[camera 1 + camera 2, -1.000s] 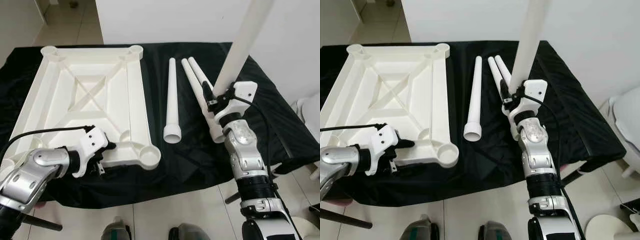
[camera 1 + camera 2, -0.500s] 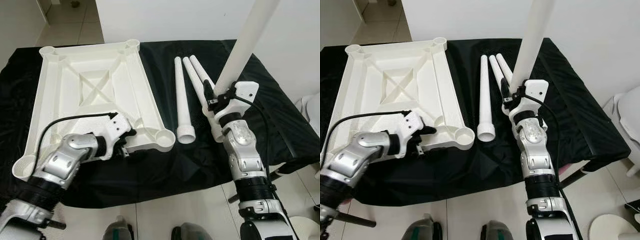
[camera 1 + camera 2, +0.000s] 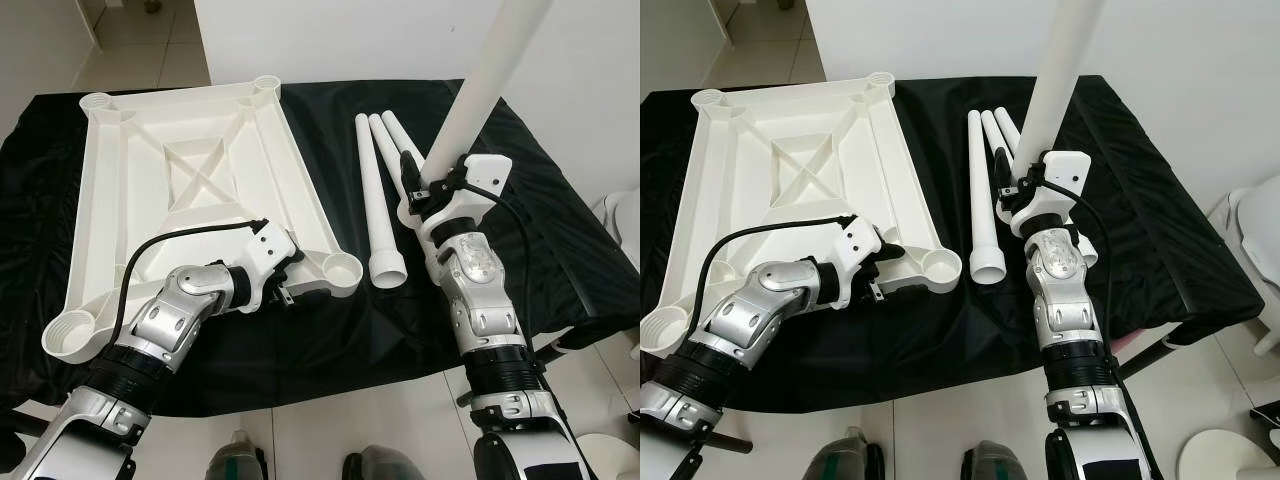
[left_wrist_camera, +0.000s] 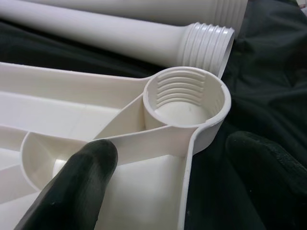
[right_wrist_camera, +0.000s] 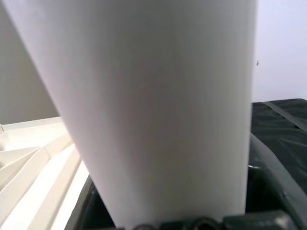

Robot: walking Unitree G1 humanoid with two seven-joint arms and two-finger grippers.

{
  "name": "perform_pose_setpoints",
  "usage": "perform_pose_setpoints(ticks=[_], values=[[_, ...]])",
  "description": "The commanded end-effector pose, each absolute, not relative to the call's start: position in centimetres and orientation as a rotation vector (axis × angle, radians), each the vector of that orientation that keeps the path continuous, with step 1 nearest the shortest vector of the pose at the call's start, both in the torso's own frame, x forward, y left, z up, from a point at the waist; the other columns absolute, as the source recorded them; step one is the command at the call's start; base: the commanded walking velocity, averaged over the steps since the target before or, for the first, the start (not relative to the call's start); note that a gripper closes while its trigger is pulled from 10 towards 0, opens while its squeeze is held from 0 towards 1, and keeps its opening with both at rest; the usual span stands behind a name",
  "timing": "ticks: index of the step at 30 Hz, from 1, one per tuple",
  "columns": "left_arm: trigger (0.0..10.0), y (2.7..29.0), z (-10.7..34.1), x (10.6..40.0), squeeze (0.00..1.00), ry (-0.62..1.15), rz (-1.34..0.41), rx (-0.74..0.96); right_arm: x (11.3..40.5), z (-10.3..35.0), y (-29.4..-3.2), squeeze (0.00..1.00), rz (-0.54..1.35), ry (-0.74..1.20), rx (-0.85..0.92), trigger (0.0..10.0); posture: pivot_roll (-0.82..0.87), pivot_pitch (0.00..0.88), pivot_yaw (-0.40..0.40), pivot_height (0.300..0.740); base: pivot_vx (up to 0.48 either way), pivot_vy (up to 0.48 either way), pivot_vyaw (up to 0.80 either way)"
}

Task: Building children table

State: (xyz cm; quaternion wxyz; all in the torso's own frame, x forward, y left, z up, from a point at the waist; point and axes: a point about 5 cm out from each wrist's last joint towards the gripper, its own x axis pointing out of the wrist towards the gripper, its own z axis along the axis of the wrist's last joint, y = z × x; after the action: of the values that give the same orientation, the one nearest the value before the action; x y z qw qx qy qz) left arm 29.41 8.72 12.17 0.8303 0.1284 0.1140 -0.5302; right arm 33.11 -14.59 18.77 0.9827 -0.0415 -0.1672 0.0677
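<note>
A big white tabletop [image 3: 190,190] lies upside down on a desk [image 3: 560,240] covered with a black cloth. It has a round screw hole at each corner. The corner hole [image 4: 186,98] nearest the robot's right side has grooves inside it. The left claw [image 3: 290,282] is open around the near edge of the tabletop, right beside that hole. One black finger [image 4: 72,184] sits inside the rim and the other finger [image 4: 268,177] sits outside it, over the black cloth. Three white legs [image 3: 378,200] lie side by side on the cloth, just to the right of the tabletop. The closest one has a wide end with screw ridges [image 4: 206,45], and that end lies near the corner hole. The right claw [image 3: 418,190] is grasping a fourth white leg [image 3: 485,85] and holds it up in the air, nearly straight, leaning a little to the right. This leg goes up past the top of the picture. It is above the three legs on the desk. The floor [image 3: 380,420] below the desk has pale tiles.
</note>
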Motion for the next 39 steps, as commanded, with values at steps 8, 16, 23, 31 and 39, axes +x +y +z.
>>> perform_pose_setpoints(ticks=[8,16,23,31,39], values=[[10.0,10.0,12.1,28.0,0.00,0.242,-1.193,0.322,33.5,19.1,-13.6,0.00,0.215,-0.295,-0.044,10.0,-0.05,0.000,-0.008,0.740,0.000,0.000,0.00],[10.0,12.4,14.1,27.5,0.00,0.196,-1.165,0.250,33.9,19.0,-12.7,0.00,0.249,-0.274,-0.042,10.0,-0.03,0.000,-0.010,0.740,0.000,0.000,0.00],[10.0,13.6,15.5,27.8,0.00,0.120,-1.078,0.243,34.8,19.2,-11.4,0.00,0.308,-0.272,-0.047,10.0,-0.01,0.000,-0.023,0.740,0.000,0.000,0.00],[10.0,13.2,15.0,27.3,0.00,0.135,-1.048,0.253,34.4,19.1,-8.0,0.00,0.481,-0.226,-0.023,10.0,0.00,0.000,-0.036,0.740,0.000,0.000,0.00],[10.0,13.2,14.9,27.0,0.00,0.145,-1.036,0.244,34.0,18.6,-6.9,0.00,0.553,-0.210,-0.032,10.0,0.01,0.000,-0.042,0.740,0.000,0.000,0.00]])
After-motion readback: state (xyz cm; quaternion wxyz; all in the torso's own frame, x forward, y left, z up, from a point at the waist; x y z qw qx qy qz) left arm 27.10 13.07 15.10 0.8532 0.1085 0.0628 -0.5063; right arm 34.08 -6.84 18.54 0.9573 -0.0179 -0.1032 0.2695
